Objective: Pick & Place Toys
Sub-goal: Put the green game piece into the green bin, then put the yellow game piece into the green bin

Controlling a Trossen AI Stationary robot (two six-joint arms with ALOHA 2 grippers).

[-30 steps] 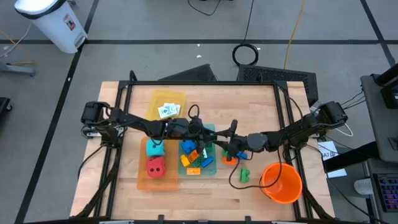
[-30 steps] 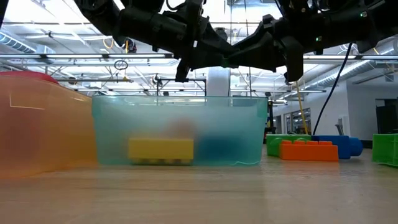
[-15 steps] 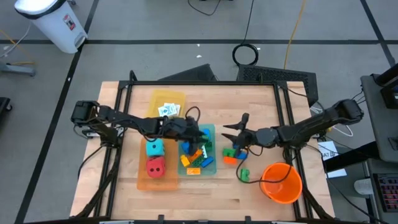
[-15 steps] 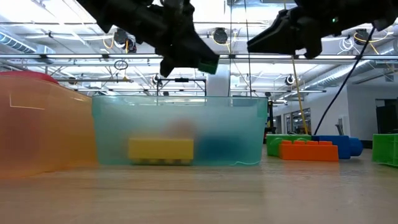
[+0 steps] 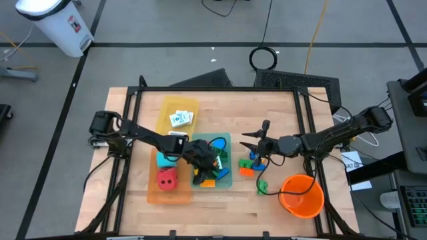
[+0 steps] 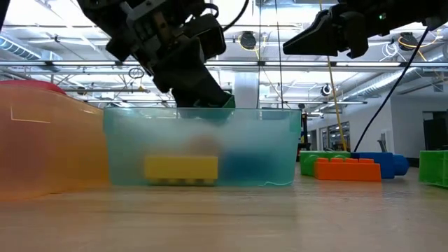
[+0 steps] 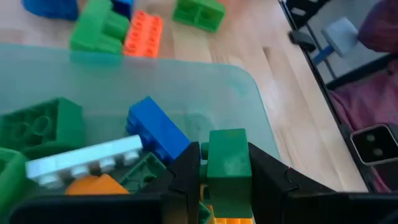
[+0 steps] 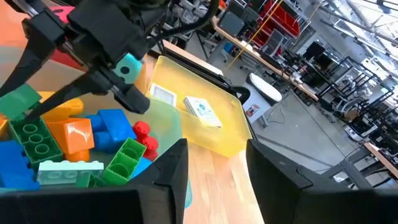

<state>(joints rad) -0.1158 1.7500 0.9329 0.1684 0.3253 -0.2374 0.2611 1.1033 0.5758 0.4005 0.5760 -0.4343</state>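
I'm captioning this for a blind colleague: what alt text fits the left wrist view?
The left hand grips a green brick over the teal tray, which holds blue, white and green bricks. Beyond the tray, green, orange and blue bricks lie on the table.

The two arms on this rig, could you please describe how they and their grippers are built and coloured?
Both arms are dark, near black, slender and jointed, each mounted at a table side with a bulky rounded base joint. The left gripper and the right gripper each end in two flat, angular black fingers. Thin black cables loop loosely off each arm near the wrist. No markings are legible on them.
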